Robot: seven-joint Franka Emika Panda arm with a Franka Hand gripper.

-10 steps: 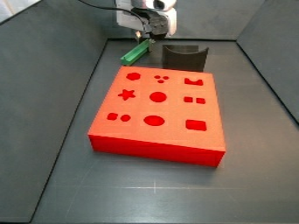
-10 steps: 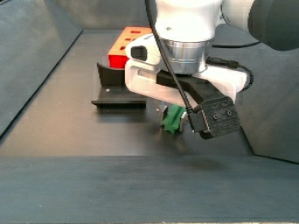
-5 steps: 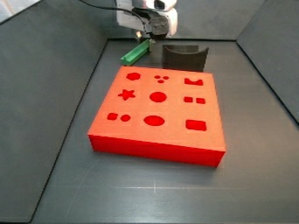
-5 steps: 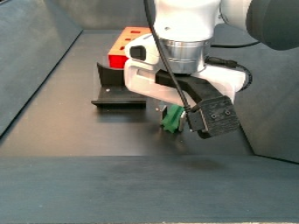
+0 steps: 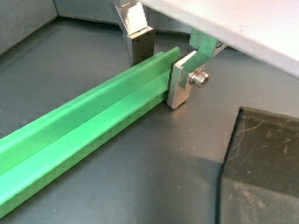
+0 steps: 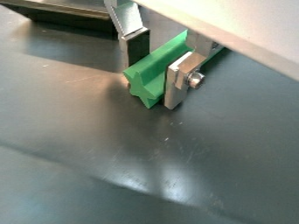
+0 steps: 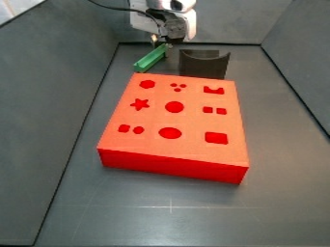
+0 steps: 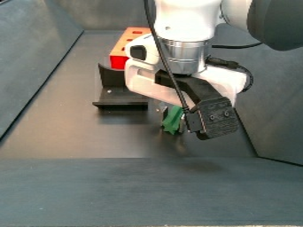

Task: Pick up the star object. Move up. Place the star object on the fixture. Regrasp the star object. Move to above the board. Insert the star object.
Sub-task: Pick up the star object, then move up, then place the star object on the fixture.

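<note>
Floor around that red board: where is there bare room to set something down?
Bare grey floor lies in front of the board and along both its long sides up to the walls. It is crowded behind it: the fixture, the star object and the gripper, jaws either side of the star object's end.

— What's the floor (image 7: 65,145) carrying on my screen?

— A dark grey floor with raised walls. The board (image 7: 177,123) lies flat on it in the middle, holes facing up. Behind the board stands the fixture (image 7: 203,64), just beside its far edge.

— And the star object (image 7: 151,58)?

— Low by the board's far corner, next to the fixture; I can't tell if it touches the floor. The gripper (image 5: 162,63) straddles it, a finger on each side.
</note>
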